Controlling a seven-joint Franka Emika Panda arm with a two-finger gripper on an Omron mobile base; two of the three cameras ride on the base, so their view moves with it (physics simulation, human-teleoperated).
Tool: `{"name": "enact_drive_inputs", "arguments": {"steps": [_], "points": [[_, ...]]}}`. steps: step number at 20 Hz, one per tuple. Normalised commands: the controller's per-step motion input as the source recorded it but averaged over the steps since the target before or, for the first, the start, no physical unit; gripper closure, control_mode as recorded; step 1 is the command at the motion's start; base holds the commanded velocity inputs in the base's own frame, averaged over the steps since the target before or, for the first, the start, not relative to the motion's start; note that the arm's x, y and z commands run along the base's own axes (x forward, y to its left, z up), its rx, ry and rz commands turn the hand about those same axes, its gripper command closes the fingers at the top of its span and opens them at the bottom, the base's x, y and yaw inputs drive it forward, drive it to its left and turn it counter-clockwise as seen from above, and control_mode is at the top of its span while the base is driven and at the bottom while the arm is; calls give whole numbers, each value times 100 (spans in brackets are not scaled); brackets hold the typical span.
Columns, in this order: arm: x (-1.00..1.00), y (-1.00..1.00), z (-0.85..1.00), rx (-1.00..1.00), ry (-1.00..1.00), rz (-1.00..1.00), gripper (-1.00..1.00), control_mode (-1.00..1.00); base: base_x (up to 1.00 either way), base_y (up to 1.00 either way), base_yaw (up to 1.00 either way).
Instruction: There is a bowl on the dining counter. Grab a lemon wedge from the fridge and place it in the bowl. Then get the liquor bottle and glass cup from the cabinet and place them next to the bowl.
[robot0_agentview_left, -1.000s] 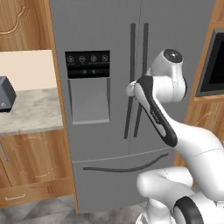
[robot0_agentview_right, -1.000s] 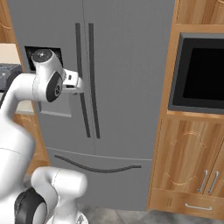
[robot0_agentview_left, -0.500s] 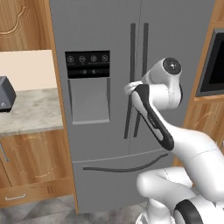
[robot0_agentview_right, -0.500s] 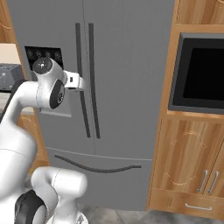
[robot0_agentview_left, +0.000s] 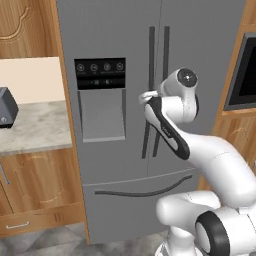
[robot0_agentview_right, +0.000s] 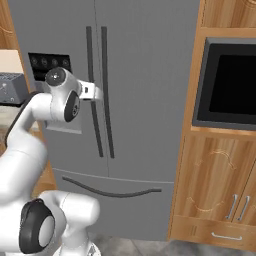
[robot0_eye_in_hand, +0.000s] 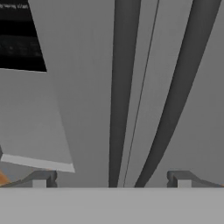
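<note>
Hovering wide open at the fridge (robot0_agentview_left: 125, 50) door handles (robot0_eye_in_hand: 120, 87), gripper (robot0_eye_in_hand: 111, 179) lines up, probably to pull a door.

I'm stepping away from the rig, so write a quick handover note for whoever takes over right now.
Claw: open, holding nothing, right in front of the fridge at its two long dark handles, both of which lie between the fingertips in the hand view.
Fridge: both doors and the bottom drawer shut.
Done: arm brought up to the handles.
Left: grip a handle, open the fridge, put the lemon wedge in the bowl on the dining counter, then set the liquor bottle and glass cup from the cabinet beside the bowl.
</note>
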Motion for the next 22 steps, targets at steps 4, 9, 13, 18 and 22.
{"name": "enact_drive_inputs", "arguments": {"steps": [4, 9, 13, 18, 22], "points": [[66, 0, 0, 0, 0, -4, -100, -100, 0, 0, 0], [64, 0, 0, 0, 0, -4, -100, -100, 0, 0, 0], [49, 0, 0, 0, 0, -1, -100, -100, 0, 0, 0], [53, 0, -1, 0, 0, 0, -100, -100, 0, 0, 0], [36, 0, -9, 0, 0, 0, 100, -100, 0, 0, 0]]}}
